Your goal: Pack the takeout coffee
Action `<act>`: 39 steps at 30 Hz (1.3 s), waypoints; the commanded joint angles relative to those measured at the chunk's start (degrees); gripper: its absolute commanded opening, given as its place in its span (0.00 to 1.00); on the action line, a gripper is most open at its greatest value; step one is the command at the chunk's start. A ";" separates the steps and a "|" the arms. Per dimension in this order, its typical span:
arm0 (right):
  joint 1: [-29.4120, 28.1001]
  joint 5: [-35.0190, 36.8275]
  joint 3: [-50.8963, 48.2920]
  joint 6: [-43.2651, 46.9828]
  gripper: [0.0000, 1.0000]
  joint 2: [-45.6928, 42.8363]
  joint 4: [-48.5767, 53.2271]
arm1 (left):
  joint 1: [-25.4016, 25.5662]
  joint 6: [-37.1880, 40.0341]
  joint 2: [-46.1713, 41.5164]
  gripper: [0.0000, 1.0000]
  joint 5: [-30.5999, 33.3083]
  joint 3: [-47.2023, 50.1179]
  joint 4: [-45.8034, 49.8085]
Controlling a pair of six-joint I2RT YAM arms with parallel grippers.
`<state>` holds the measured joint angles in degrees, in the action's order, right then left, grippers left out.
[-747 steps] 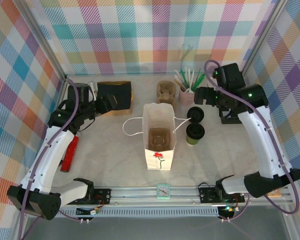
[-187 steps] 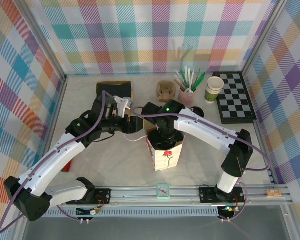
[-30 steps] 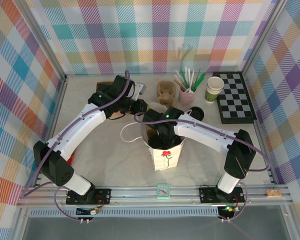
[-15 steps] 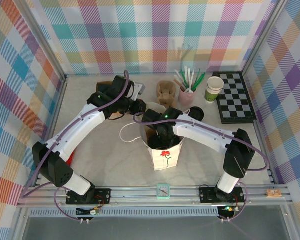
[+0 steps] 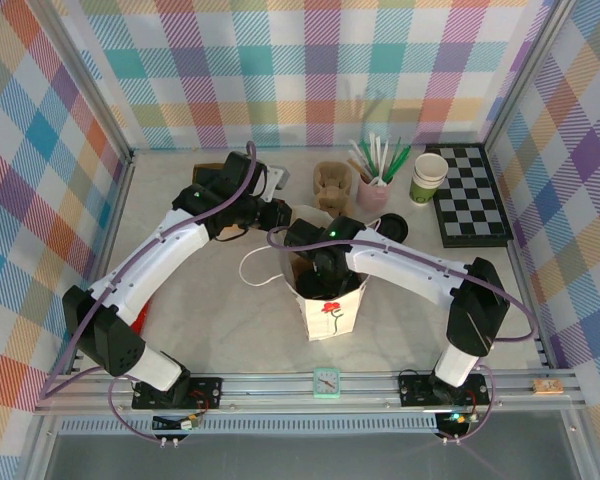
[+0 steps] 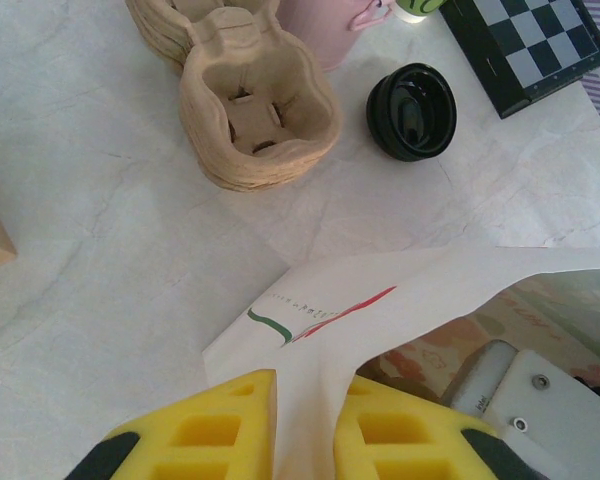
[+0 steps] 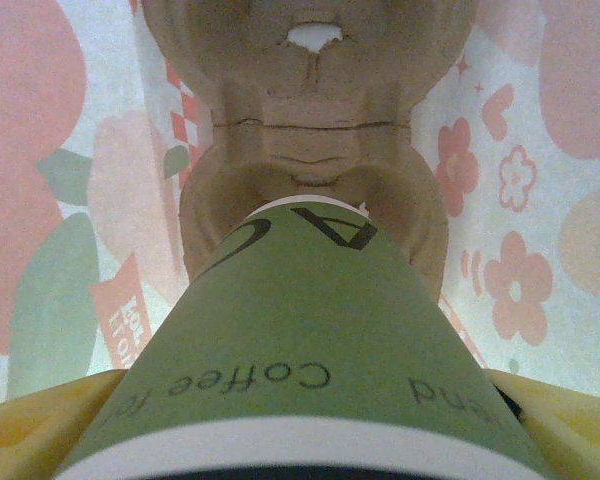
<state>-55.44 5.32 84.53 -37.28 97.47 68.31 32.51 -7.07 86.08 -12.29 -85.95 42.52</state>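
Two end effectors are engaged at the white flower-printed paper bag, which stands upright at mid-bench. Left end effector: yellow pads drawn together, clamped on the bag's rim. Right end effector: lowered inside the bag, pads clamped on either side of the takeout coffee. The cup's base meets a socket of the cardboard cup carrier inside the bag. One loose black lid lies on the bench near the bag.
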 commanded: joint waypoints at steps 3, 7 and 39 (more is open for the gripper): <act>0.51 0.22 -1.66 -0.57 0.60 0.74 -0.10 | 0.27 -1.02 -2.32 0.18 -0.27 0.28 0.19; 0.60 0.21 -1.99 -0.43 0.60 0.63 -0.31 | 0.27 -1.10 -2.41 0.19 -0.27 0.35 0.10; 1.47 -1.06 -4.92 -0.07 0.59 1.34 -2.35 | 0.27 -1.10 -2.76 0.18 0.39 0.17 0.19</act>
<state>-54.52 4.86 80.58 -37.28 97.82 65.34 32.49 -7.68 85.73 -11.79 -85.65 42.54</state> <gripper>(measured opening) 0.832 0.182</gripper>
